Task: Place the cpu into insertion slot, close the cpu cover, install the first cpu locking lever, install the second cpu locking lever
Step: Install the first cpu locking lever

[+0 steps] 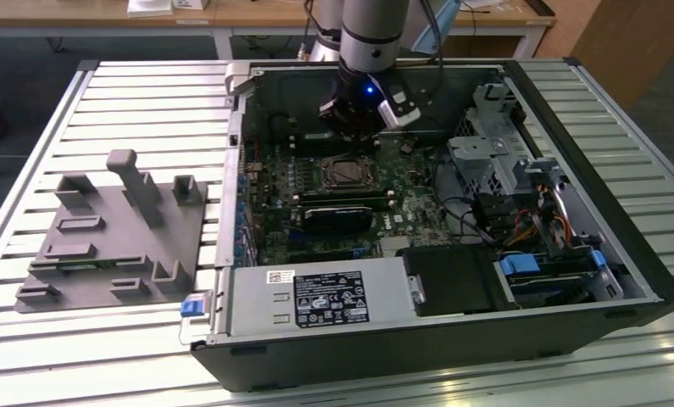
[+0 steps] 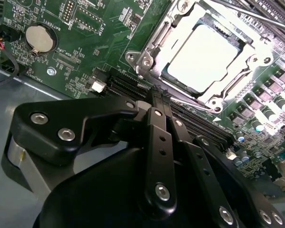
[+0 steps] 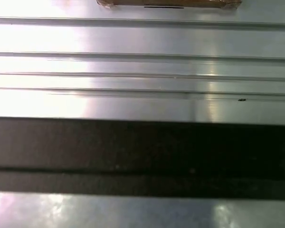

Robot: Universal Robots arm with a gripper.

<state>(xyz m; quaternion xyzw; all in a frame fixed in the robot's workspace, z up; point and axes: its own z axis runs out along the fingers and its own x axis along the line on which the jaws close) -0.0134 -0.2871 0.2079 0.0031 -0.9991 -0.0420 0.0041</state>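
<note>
Gripper [image 2: 157,97] fingers are pressed together, holding nothing, their tips just beside the socket [image 2: 202,52] on the green board [image 2: 85,52]. Inside the socket lies the cpu [image 2: 204,57], its bright top showing through the cover [image 2: 149,50], which lies flat around it. Exterior view: the gripper [image 1: 357,127] hangs inside the open case [image 1: 608,212].

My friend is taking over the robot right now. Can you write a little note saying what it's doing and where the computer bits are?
Gripper: black fingers look shut together with nothing between them, hovering inside the open computer case, beside the socket.
Small flat silver-grey square cpu: already sitting in the square black-and-silver insertion slot on the green motherboard.
Thin silver metal cpu cover frame: appears down around the chip.
Locking levers: thin metal rods run by the socket; I cannot tell if they are latched.
Done: chip placed, cover seemingly closed.
Left: check and lock both levers.
</note>
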